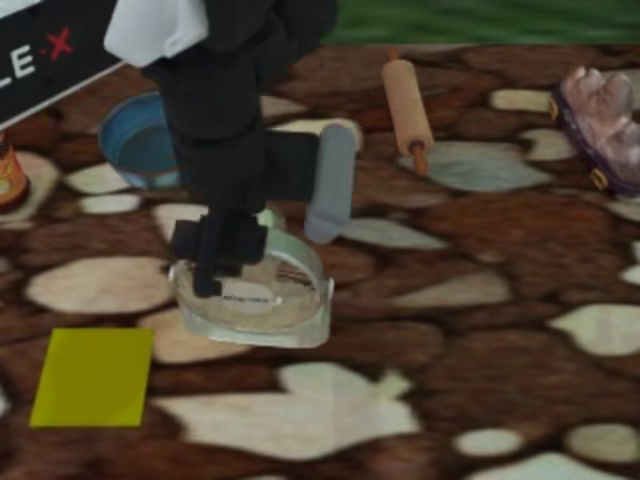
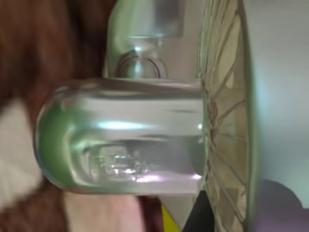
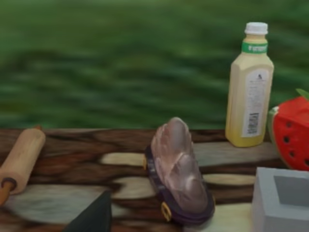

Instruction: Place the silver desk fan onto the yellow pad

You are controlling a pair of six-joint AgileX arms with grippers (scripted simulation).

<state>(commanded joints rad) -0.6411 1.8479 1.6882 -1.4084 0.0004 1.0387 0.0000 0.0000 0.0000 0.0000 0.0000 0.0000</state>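
Right of yellow pad (image 1: pixel 92 377): silver desk fan (image 1: pixel 262 300); blue bowl (image 1: pixel 140 140) behind.

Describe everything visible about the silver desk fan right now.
The silver desk fan has a shiny, rounded metal-looking frame and a round pale wire grille with a centre label. In the top view its grille faces the front. The left gripper is on it from above, hiding its upper left part. It sits left of the table's middle, up and to the right of the yellow pad, apart from it. Whether it rests on the table or is lifted cannot be told.
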